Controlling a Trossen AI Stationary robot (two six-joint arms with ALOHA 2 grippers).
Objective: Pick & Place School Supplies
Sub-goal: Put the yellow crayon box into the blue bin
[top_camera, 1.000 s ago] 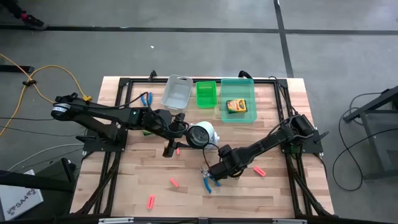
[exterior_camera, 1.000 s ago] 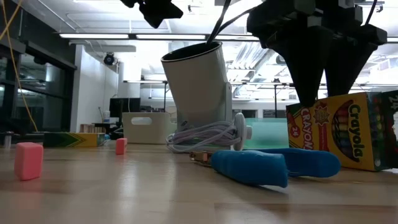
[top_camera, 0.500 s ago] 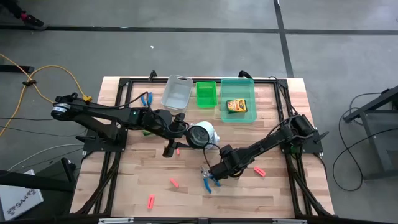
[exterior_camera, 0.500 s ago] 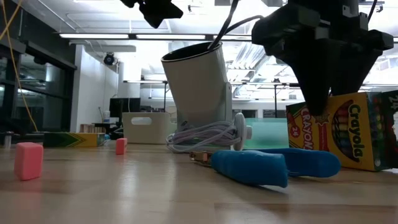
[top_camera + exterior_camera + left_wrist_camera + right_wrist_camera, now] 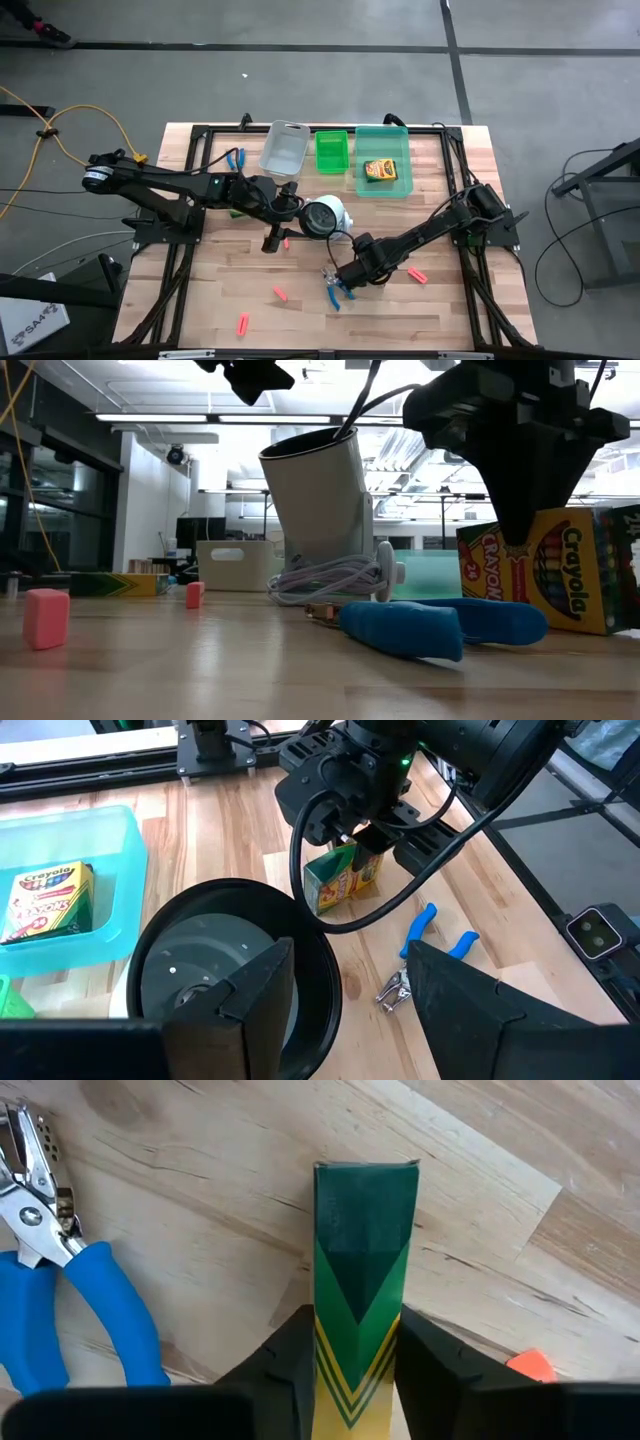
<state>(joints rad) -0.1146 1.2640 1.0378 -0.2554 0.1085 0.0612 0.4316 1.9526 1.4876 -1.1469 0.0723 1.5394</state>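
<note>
High view: right gripper (image 5: 352,277) low over table (image 5: 450,310) centre-front, beside blue-handled hole punch (image 5: 334,291); left gripper (image 5: 272,240) near round white object (image 5: 327,215). Second crayon box (image 5: 380,170) lies in teal bin (image 5: 383,184).

Low view: right jaws down on upright crayon box (image 5: 545,570), hole punch lying in front.

Left wrist view: left jaws spread wide, holding nothing.

Right wrist view: right fingers (image 5: 288,1355) pressed against both sides of crayon box, red-pink stub (image 5: 527,1364) nearby.
</note>
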